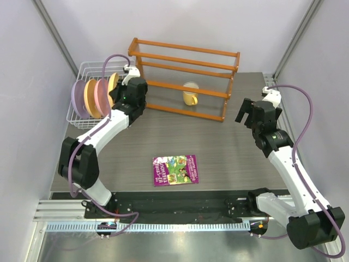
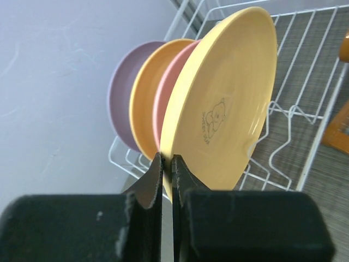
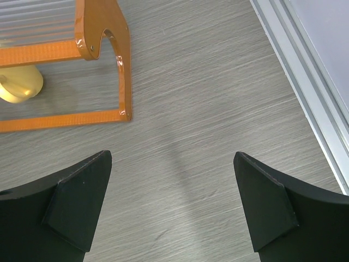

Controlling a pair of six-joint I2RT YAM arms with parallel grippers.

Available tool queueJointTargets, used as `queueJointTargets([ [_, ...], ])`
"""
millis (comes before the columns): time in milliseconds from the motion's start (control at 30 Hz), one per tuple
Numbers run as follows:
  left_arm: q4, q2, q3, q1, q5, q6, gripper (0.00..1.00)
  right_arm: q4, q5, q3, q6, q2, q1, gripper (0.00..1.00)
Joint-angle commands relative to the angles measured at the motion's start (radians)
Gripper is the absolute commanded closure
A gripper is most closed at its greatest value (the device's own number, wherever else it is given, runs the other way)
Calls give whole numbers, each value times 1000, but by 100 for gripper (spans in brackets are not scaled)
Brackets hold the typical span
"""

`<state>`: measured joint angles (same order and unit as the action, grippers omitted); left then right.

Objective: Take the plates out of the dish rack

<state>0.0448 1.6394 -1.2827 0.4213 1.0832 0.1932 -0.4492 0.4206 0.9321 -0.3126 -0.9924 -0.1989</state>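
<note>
The left gripper [image 2: 167, 164] is clamped on the front yellow plate's [image 2: 229, 103] rim in the rack [image 2: 314, 147]; next, it should lift straight up. The right gripper [image 3: 172, 202] gapes wide, empty.

Soft, even light is filling every view, casting faint shadows on the grey wood-grain tabletop [image 3: 218, 82]; the black left end effector [image 2: 167, 158] is appearing blurred.

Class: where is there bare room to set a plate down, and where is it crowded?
Free: the table strip between orange shelf rack and picture book, and the patch between book and right arm. Crowded: the dish rack, four plates on edge, left tool shut on the yellow plate.
</note>
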Motion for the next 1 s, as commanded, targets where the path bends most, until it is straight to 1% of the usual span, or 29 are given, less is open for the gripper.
queueJointTargets([
  [0, -83, -104, -44, 37, 99, 63, 100, 20, 3, 8, -6, 31, 4, 0],
  [67, -80, -145, -47, 48, 109, 78, 100, 20, -6, 13, -14, 34, 3, 0],
  [167, -48, -209, -52, 73, 92, 60, 100, 23, -46, 19, -25, 34, 3, 0],
  [200, -10, -226, -53, 83, 51, 40, 100, 23, -72, 20, -29, 32, 3, 0],
  [267, 82, -277, -61, 94, 2, -55, 100, 36, -114, 22, -40, 29, 3, 0],
  [300, 125, -292, -67, 97, -88, -102, 100, 41, -135, 24, -45, 29, 3, 0],
  [333, 210, -308, -72, 97, -141, -188, 100, 55, -181, 24, -51, 28, 3, 0],
  [367, 237, -335, -73, 97, -193, -245, 100, 64, -207, 25, -55, 26, 3, 0],
  [400, 256, -349, -69, 97, -320, -276, 100, 76, -244, 25, -66, 26, 3, 0],
  [433, 270, -361, -61, 97, -369, -308, 100, 96, -297, 24, -75, 29, 3, 0],
  [467, 277, -371, -41, 97, -425, -366, 100, 109, -333, 24, -85, 25, 4, 0],
  [500, 279, -381, -30, 97, -474, -392, 100, 127, -365, 22, -106, 24, 3, 0],
  [533, 277, -383, -21, 97, -567, -414, 100, 160, -396, 19, -115, 21, 3, 0],
  [567, 277, -380, -6, 97, -607, -464, 100, 178, -466, 14, -129, 15, 3, 0],
  [600, 276, -372, -1, 97, -646, -481, 100, 194, -488, 11, -157, 11, 3, 0],
  [633, 270, -368, 6, 97, -731, -500, 100, 226, -517, 10, -172, 5, 3, 0],
  [667, 254, -363, 23, 97, -762, -541, 100, 246, -566, -1, -186, 0, 1, 1],
  [733, 236, -352, 40, 97, -822, -580, 100, 302, -614, -10, -229, -12, 0, 2],
  [767, 227, -349, 55, 97, -860, -593, 100, 325, -661, -24, -241, -17, 1, 3],
  [867, 190, -333, 74, 97, -896, -638, 100, 382, -698, -38, -286, -31, -4, 5],
  [967, 175, -319, 80, 97, -919, -663, 100, 397, -710, -44, -292, -48, -19, 7],
])
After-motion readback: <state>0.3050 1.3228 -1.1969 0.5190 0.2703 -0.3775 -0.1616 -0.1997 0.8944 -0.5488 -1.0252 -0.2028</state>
